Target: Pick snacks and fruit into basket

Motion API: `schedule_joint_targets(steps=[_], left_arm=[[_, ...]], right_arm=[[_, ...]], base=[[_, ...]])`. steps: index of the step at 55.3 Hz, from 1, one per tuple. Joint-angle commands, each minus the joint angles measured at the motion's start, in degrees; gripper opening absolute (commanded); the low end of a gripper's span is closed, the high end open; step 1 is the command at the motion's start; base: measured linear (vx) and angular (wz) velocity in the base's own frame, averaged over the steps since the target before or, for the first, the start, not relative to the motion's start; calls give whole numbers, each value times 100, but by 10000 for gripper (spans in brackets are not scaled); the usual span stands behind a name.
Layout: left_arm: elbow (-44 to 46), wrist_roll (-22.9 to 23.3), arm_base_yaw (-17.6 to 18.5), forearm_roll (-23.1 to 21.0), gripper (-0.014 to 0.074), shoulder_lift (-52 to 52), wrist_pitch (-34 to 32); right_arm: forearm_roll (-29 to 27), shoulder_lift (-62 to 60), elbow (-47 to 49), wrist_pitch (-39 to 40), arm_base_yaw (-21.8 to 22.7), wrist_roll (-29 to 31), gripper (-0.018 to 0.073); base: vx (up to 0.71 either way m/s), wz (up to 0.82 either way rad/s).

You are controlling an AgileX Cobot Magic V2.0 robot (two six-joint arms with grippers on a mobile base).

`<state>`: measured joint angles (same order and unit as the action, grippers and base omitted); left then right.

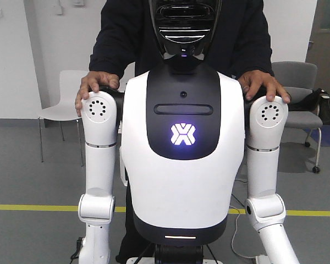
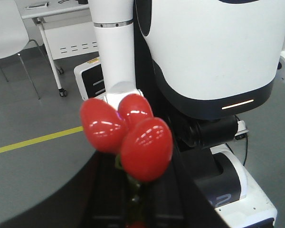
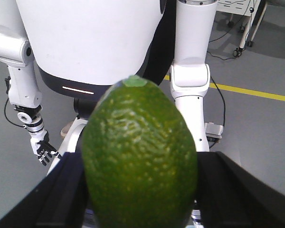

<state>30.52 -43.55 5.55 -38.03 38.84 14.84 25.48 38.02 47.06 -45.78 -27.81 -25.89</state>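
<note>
Left pincer (image 2: 133, 199): clenched on the thin green stem of a cluster of red fruit (image 2: 128, 135). Three glossy red lobes stand directly ahead of the fingertips, stem running along the pincer's own axis. Right pincer (image 3: 140, 209): grasping a green fruit (image 3: 140, 156), pebbled skin, long axis upright in the right wrist view, a pale stem scar at its top. The dark fingers (image 3: 61, 190) show on both sides of it, pressed to its flanks.

Both task items are therefore already in my grasp — neither lies on a counter. The coming move turns on where the basket lies from each pincer, and no view shows a basket. I cannot tell which arm is nearer to it.

Surroundings: a white humanoid robot (image 1: 184, 137) stands close in front of me, filling all three views. A person (image 1: 181, 33) stands behind it, one hand (image 1: 96, 85) on each of its shoulders. Its arm (image 2: 114, 47) hangs just behind the red cluster; its small jointed hand (image 3: 45, 149) hangs at the lower left of the right wrist view. A yellow floor line (image 2: 35, 140) crosses the grey floor.

Judgement: the humanoid is the main obstruction — any forward swing risks contact.
</note>
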Motion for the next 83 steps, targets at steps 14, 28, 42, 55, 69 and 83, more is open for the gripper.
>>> schedule_joint_targets(steps=[14,28,42,55,69,83], left_arm=[[181,26,24,-103,0,-28,-380],[181,26,24,-103,0,-28,-427],[181,26,24,-103,0,-28,-405],[181,26,24,-103,0,-28,-405],[181,26,24,-103,0,-28,-380],[181,26,24,-103,0,-28,-380]], right_arm=[[210,16,164,399,18,-10,-8],[190,16,164,601,18,-9,-8],[-83,95,164,1175,18,242,-8],[-1296,509,164,1698,18,1683,-8],[-2777,615,170,1705,18,2999,-8],[-3197,569,170,1154,18,3761,-8]], base=[[0,0],[0,0],[0,0],[0,0],[0,0],[0,0]])
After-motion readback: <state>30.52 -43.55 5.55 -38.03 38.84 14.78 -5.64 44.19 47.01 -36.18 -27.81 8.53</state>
